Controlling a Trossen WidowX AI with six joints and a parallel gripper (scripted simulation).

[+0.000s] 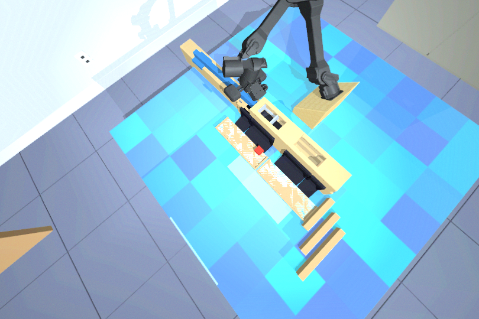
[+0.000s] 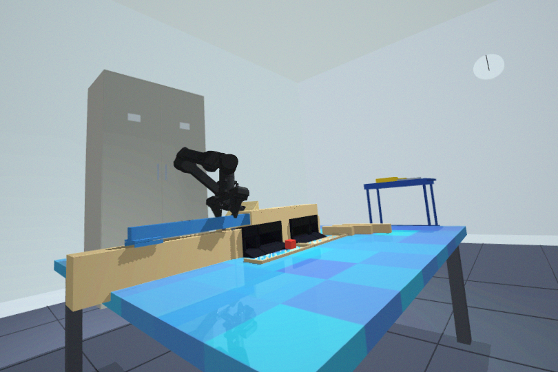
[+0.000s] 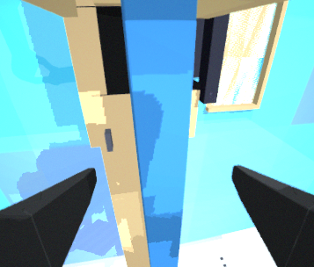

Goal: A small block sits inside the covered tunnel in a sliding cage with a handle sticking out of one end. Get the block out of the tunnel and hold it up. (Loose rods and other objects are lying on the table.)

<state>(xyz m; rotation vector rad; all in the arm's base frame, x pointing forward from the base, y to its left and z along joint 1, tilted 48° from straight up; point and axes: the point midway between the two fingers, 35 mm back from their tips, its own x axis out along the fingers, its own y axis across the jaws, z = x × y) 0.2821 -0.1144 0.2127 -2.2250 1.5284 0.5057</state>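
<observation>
Standing spread with nothing pinched, the tool [image 1: 243, 103] [image 2: 226, 215] [image 3: 164, 173] straddles the blue handle [image 1: 212, 65] [image 2: 180, 228] [image 3: 161, 110] — red block [image 1: 258, 149] [image 2: 290, 244] well apart, on a tray [image 1: 227, 125] [image 2: 253, 261] [image 3: 234, 108].

Matte black, chunky-jointed arm [image 1: 315, 33] [image 2: 227, 176]

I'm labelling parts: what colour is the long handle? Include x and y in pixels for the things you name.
Handle [image 1: 209, 61] [image 2: 180, 226] [image 3: 161, 132]: blue, clearest in the wrist view.

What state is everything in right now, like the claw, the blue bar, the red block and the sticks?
Gripper: open, holding nothing.
Blue bar: lengthwise along the wooden rail, released.
Red block: outside the tunnel, not held up.
Three wooden sticks: lying side by side.
Grey cabinet: doors closed.
</observation>
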